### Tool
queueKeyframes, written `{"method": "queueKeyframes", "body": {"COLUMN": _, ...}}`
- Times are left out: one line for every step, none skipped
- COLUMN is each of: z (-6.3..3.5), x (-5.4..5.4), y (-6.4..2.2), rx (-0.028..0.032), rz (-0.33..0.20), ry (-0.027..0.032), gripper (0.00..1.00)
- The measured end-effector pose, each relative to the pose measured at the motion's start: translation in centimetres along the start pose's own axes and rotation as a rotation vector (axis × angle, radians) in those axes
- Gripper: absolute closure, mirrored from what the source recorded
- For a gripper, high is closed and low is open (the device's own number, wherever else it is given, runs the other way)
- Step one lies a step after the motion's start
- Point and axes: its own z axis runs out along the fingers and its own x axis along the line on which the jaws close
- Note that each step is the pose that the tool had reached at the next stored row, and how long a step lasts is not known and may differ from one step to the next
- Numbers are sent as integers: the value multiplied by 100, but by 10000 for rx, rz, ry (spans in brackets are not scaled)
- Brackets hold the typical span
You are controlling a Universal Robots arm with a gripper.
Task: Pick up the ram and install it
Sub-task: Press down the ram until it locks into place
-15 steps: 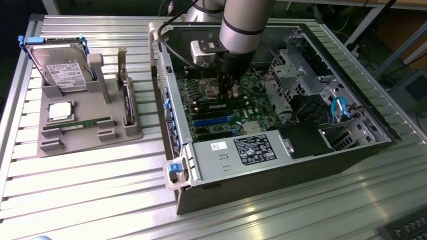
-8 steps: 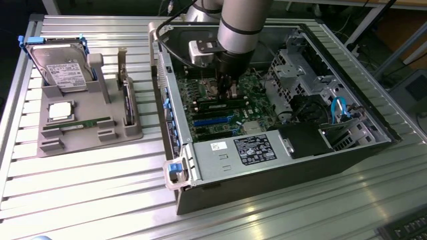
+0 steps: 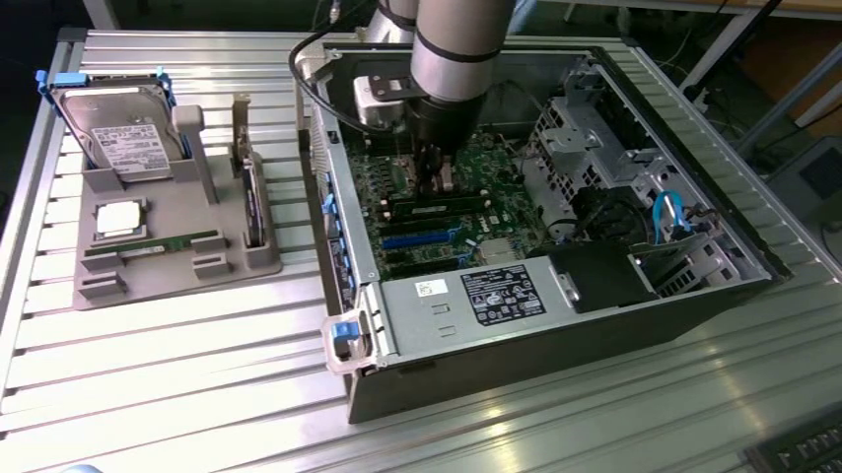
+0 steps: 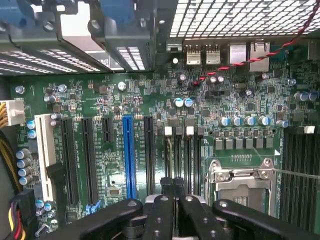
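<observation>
The ram [image 3: 428, 209] lies in a slot on the green board [image 3: 455, 222] inside the open computer case [image 3: 553, 325], right under my gripper [image 3: 435, 187]. My gripper is squeezed tight, and its tips are down at the ram. I cannot tell if I hold it. Another green stick [image 3: 158, 246] lies in the gray tray [image 3: 172, 276] beside the case.

Ram [image 3: 439, 209]: green stick, lying apparently in motherboard slot inside case.

Silver-grey cylindrical arm [image 3: 455, 39], black band, black cable looped alongside; black gripper [image 4: 172, 200] linkages with round pivot screws.
</observation>
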Motion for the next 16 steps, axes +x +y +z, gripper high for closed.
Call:
{"method": "queueKeyframes", "body": {"z": -1, "x": 1, "y": 5, "rx": 12, "rz": -1, "ry": 2, "gripper": 89}}
{"method": "queueKeyframes", "body": {"z": 0, "x": 1, "y": 9, "rx": 20, "rz": -1, "ry": 0, "gripper": 89}}
{"method": "queueKeyframes", "body": {"z": 0, "x": 1, "y": 9, "rx": 21, "rz": -2, "ry": -1, "gripper": 89}}
{"method": "queueKeyframes", "body": {"z": 0, "x": 1, "y": 9, "rx": 21, "rz": -2, "ry": -1, "gripper": 89}}
{"method": "queueKeyframes", "body": {"z": 1, "x": 1, "y": 10, "rx": 21, "rz": -1, "ry": 0, "gripper": 89}}
{"method": "queueKeyframes", "body": {"z": 6, "x": 2, "y": 13, "rx": 23, "rz": -1, "ry": -1, "gripper": 89}}
{"method": "queueKeyframes", "body": {"z": 17, "x": 2, "y": 16, "rx": 25, "rz": -1, "ry": -1, "gripper": 89}}
{"method": "queueKeyframes", "body": {"z": 21, "x": 2, "y": 17, "rx": 25, "rz": -2, "ry": 0, "gripper": 89}}
{"method": "queueKeyframes", "body": {"z": 27, "x": 2, "y": 18, "rx": 25, "rz": -1, "ry": -1, "gripper": 89}}
{"method": "queueKeyframes", "body": {"z": 38, "x": 2, "y": 18, "rx": 26, "rz": -1, "ry": -1, "gripper": 89}}
{"method": "queueKeyframes", "body": {"z": 49, "x": 2, "y": 19, "rx": 27, "rz": -1, "ry": -1, "gripper": 89}}
{"method": "queueKeyframes", "body": {"z": 57, "x": 2, "y": 20, "rx": 27, "rz": -1, "ry": -1, "gripper": 89}}
{"method": "queueKeyframes", "body": {"z": 62, "x": 2, "y": 20, "rx": 28, "rz": -1, "ry": 0, "gripper": 89}}
{"method": "queueKeyframes", "body": {"z": 66, "x": 3, "y": 21, "rx": 28, "rz": -1, "ry": 0, "gripper": 89}}
{"method": "queueKeyframes", "body": {"z": 69, "x": 3, "y": 21, "rx": 27, "rz": -1, "ry": 1, "gripper": 89}}
{"method": "queueKeyframes", "body": {"z": 69, "x": 3, "y": 21, "rx": 27, "rz": -1, "ry": 2, "gripper": 89}}
